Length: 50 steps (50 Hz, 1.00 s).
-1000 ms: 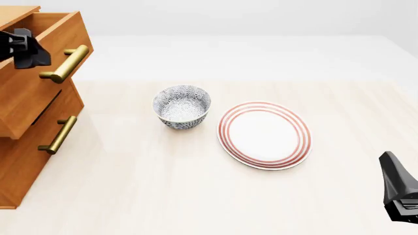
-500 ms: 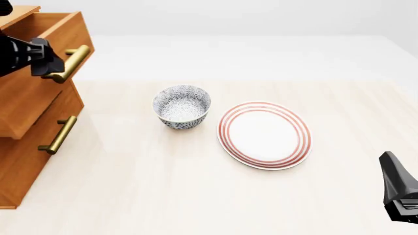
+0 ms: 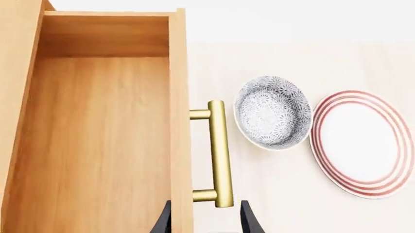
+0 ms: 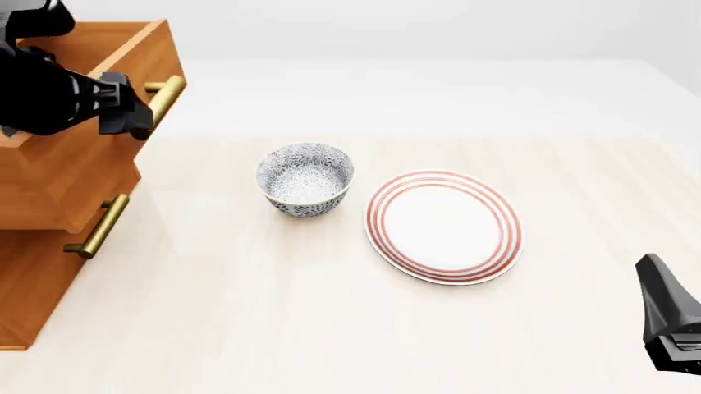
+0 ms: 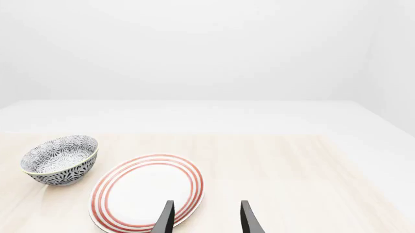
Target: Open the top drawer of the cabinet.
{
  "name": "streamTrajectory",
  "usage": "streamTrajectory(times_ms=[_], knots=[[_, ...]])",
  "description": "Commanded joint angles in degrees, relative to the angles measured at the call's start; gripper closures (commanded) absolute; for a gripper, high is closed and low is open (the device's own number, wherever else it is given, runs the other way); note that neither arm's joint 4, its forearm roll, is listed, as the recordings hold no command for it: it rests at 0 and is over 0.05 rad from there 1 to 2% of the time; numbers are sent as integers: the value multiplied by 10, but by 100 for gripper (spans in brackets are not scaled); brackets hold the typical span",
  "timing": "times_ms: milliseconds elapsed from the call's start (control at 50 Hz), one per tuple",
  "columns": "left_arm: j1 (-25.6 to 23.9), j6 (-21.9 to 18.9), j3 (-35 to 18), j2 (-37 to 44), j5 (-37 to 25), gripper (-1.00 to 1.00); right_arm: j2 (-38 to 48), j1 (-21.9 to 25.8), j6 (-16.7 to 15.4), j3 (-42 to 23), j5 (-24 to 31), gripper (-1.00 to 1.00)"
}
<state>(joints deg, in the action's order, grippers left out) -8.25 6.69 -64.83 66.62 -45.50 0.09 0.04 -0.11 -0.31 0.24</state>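
Note:
The cabinet (image 4: 33, 271) stands at the table's left edge. Its top drawer (image 4: 77, 176) is pulled well out, and the left wrist view looks down into the bare pale inside of the top drawer (image 3: 97, 136). My left gripper (image 4: 126, 115) is at the near end of the brass handle (image 4: 164, 92). Seen from the wrist, my left gripper (image 3: 204, 223) is open, with its fingers astride the drawer front and the handle (image 3: 219, 150). My right gripper (image 4: 664, 316) hangs low at the right, away from the cabinet. In its own view my right gripper (image 5: 204, 221) is open and holds nothing.
A patterned grey bowl (image 4: 304, 179) sits just right of the cabinet, and a white plate with red rings (image 4: 444, 226) lies beside it. The second drawer's brass handle (image 4: 98, 226) juts out below the top drawer.
The top drawer has slid further out to the right. My left gripper has come from over the drawer to the handle's near end and moved along with it. The right arm is still.

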Motion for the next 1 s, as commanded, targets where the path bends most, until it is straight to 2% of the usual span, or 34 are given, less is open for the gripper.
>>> streamTrajectory(times_ms=[20,1000], knots=[[-27,7,4,7,3,-100,0,0,0,0,0,-100],[-106,7,-28,13,-8,-100,0,0,0,0,-1,-100]])
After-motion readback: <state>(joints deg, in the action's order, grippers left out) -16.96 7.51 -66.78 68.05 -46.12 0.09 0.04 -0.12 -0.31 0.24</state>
